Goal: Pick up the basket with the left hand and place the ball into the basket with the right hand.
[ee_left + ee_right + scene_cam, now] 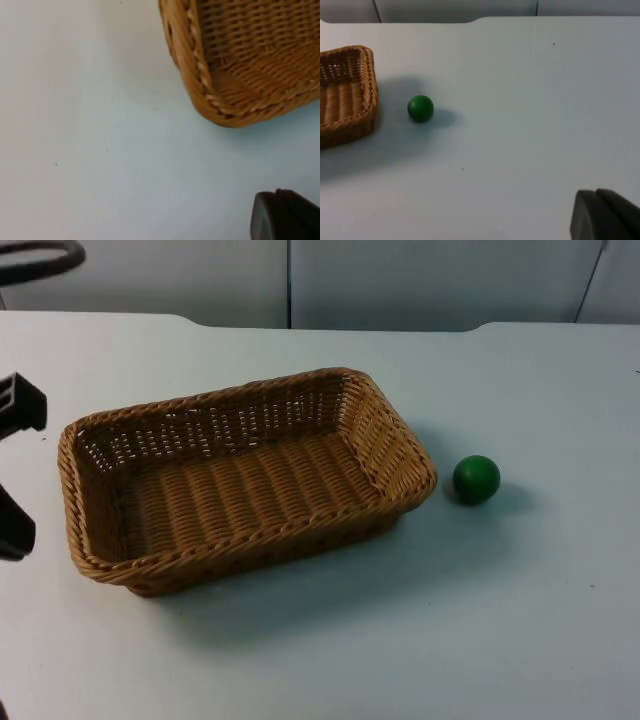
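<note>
A rectangular brown wicker basket (pixel 240 480) stands empty on the white table, left of centre. Just right of its right end lies a green ball (pixel 476 479), apart from the rim. My left gripper (pixel 18 465) is at the table's left edge, open, its two black fingers (pixel 20 405) spread just outside the basket's left end without touching it. The left wrist view shows a corner of the basket (pixel 240 65) over bare table. The right wrist view shows the ball (pixel 420 108) beside the basket's end (pixel 345 95), far ahead of my right gripper (pixel 605 215), which waits back from both.
The table (pixel 520 620) ends at a grey partition wall (pixel 430 280) behind the basket. Part of the left arm (pixel 40 258) curves in at the upper left corner. Bare white table lies in front of and to the right of the ball.
</note>
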Tool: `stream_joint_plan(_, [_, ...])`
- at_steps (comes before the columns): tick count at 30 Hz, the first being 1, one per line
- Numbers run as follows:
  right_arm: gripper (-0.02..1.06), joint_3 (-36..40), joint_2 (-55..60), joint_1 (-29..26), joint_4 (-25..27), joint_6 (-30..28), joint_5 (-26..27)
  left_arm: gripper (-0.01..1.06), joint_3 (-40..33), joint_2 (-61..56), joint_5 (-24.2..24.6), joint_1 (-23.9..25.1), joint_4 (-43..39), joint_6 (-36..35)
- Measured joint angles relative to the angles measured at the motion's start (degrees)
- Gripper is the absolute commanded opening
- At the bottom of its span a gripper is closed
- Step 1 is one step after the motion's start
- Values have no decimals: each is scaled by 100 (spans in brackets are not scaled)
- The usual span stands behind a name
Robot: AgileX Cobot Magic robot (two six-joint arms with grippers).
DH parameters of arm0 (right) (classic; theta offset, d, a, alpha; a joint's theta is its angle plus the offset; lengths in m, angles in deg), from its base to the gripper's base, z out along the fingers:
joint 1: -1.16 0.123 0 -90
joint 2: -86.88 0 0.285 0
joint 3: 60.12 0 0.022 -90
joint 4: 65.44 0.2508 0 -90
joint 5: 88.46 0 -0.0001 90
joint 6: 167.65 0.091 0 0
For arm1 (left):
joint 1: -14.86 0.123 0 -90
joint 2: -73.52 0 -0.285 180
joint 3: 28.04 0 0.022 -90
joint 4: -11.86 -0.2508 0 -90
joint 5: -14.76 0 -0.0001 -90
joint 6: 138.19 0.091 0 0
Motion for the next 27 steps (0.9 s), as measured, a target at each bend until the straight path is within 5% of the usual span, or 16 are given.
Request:
stream_joint_plan(8, [0, 0, 0, 0, 10, 0, 0, 9, 0, 245, -355, 0, -89, 367])
stream_joint_plan(12, [0, 0, 0, 0, 10, 0, 0, 61, 0, 245, -412, 0, -89, 750])
stream_joint_plan(13, [0, 0, 0, 0, 21, 0, 0, 61, 0, 249, -491, 0, -89, 777])
stream_joint_plan(15, [0, 0, 0, 0, 21, 0, 0, 80, 0, 258, -778, 0, 30, 764])
stream_joint_plan(27, [0, 0, 0, 0, 21, 0, 0, 81, 0, 605, -1579, 0, 400, 602])
